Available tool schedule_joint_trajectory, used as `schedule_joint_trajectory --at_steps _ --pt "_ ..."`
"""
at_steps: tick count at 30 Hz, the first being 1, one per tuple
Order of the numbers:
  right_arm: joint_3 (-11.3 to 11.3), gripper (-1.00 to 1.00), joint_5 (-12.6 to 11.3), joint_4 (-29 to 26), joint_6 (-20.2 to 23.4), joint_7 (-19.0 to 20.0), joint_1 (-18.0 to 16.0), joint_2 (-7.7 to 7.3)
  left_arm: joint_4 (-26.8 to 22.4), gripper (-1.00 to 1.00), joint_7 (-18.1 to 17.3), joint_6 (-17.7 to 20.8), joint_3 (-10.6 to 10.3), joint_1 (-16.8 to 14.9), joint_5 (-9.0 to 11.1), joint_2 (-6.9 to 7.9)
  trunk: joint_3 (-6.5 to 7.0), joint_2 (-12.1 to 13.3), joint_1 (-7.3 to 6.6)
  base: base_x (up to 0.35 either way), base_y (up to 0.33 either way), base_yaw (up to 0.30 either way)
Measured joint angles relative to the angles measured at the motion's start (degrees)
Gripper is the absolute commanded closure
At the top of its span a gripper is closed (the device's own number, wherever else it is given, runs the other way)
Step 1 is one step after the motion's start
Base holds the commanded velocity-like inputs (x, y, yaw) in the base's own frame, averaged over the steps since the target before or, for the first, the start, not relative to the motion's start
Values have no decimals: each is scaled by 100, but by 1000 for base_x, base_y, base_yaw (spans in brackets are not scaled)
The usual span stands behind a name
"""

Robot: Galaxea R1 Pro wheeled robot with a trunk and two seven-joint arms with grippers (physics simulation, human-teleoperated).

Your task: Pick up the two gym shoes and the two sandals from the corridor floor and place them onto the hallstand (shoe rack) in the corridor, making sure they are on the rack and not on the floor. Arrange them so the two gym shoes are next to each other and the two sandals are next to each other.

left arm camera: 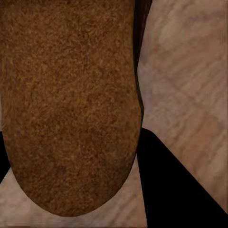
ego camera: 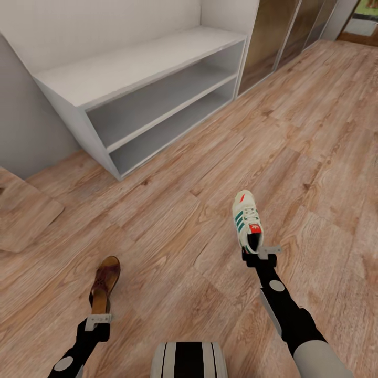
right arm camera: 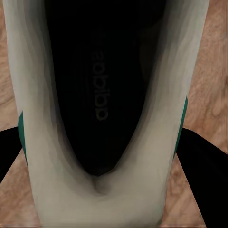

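Left gripper (ego camera: 98, 318) pinching a sandal (ego camera: 105, 284) and right gripper (ego camera: 261, 253) a gym shoe (ego camera: 247, 219), the robot faces the hallstand (ego camera: 142, 68); shelving them likely comes next.

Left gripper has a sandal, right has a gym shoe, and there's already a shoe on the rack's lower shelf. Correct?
Not quite. The rack has no shoe on it: the head view shows both its shelves and its top bare. The rest holds: the left gripper is at the heel of a sandal, and the right gripper at the heel of a gym shoe.
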Motion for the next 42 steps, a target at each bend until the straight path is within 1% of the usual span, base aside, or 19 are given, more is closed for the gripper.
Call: schedule_joint_trajectory --at_steps 1,4,5,9,11,14,15,16,18,20,21,22,23,24,25,27,29,31,42 --pt "-1 100 14 106 -8 -2 76 -18 -1 100 -3 -6 94 30 11 6 31 1 -2 0 0 0" --pt "0 100 45 375 -33 -6 209 -36 10 100 -7 -97 242 90 10 10 124 5 -10 0 0 0" --pt "-1 100 42 544 -62 -11 264 -41 24 100 -7 -187 298 145 9 12 155 7 -12 0 0 0" --pt "0 100 54 1066 -272 -22 368 -47 49 100 -8 -477 368 352 0 6 280 12 -23 0 0 0" --pt "1 100 54 1434 -521 -24 397 -49 56 100 -3 -616 388 474 -1 1 342 15 -28 0 0 0" --pt "1 100 48 2151 -1070 -23 419 -52 65 100 1 -731 403 642 10 2 435 19 -36 0 0 0" --pt "0 100 54 2312 -1199 -23 420 -54 64 100 1 -744 403 673 16 3 467 20 -39 0 0 0" --pt "2 100 47 2633 -1448 -20 424 -57 63 100 2 -760 407 730 38 4 497 22 -41 0 0 0" --pt "0 100 50 2969 -1716 -19 424 -57 62 100 2 -771 407 774 80 4 560 24 -46 0 0 0" --pt "2 100 50 3574 -2245 -13 427 -60 60 100 -2 -785 411 833 207 5 622 27 -51 0 0 0" --pt "2 100 48 3989 -2634 -13 428 -65 68 100 -6 -789 413 888 308 5 653 28 -54 0 0 0" --pt "-9 100 46 4248 -2872 -15 429 -69 72 100 -8 -792 410 936 362 2 685 30 -56 0 0 0" --pt "-8 100 45 4460 -3060 -17 429 -84 71 100 -7 -793 410 987 403 0 716 31 -59 0 0 0" --pt "-14 100 41 4555 -3135 -18 428 -101 71 100 -8 -795 409 1018 419 -1 747 32 -62 0 0 0" --pt "-10 100 33 4772 -3296 -21 441 -152 74 100 -7 -798 414 1100 454 1 778 34 -64 0 0 0" --pt "3 100 37 4888 -3383 -16 529 -163 88 100 -8 -926 408 1150 462 -4 841 36 -70 0 0 0" --pt "1 100 33 4916 -3405 -14 563 -160 144 100 -11 -1167 409 1168 453 -11 903 39 -75 0 0 0" --pt "4 100 34 4927 -3410 -11 577 -155 221 100 -12 -1243 412 1172 459 -7 966 42 -80 0 0 0" --pt "2 100 33 4935 -3413 -1 586 -134 271 100 -13 -1283 407 1174 462 -13 1309 56 -108 0 0 0"
